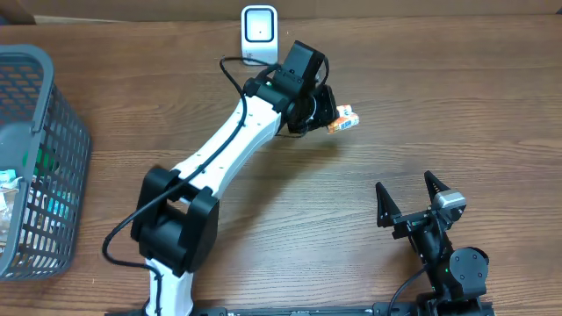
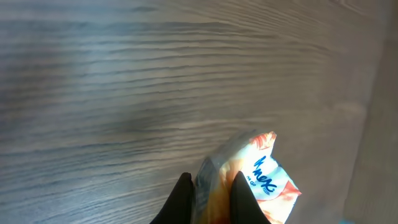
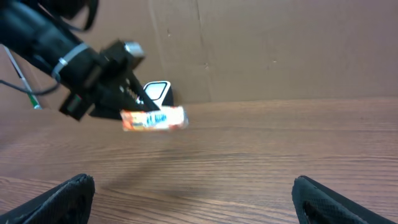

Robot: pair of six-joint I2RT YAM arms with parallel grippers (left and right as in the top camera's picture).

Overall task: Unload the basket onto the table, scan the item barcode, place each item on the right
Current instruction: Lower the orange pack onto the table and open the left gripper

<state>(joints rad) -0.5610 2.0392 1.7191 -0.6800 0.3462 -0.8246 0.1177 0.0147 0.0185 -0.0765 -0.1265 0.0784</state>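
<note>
Overhead view first: the table point(image 1: 457, 96) is a brown wood-grain top, matte, with long streaky lines running across it. The back of the room looks like plain cardboard sheeting point(image 3: 280, 43), creased and taped in spots. A grey plastic basket point(image 1: 53, 132) with a mesh of little rectangular holes sits at the far left edge, and there's some teal and white stuff inside that I can't make out. Against the back edge stands a small white barcode scanner point(image 1: 259, 33), a rounded boxy shape with a darker window on its face. The left arm is glossy white shell with chunky black joints, and a black cable point(image 1: 132, 219) loops along it. The left gripper point(image 1: 332, 118) is pinched tight on a snack packet point(image 1: 344, 118), a crinkly shiny wrapper in white and orange with blue lettering. From the left wrist cam you can see the black fingers point(image 2: 239, 190) squeezing one end so the foil bunches up. The packet hangs in the air above the table, near the scanner but off to one side of it, not touching it. The right gripper point(image 1: 410, 195) hangs above the table near the front right with its black pointed fingers spread wide apart and nothing between them.
</note>
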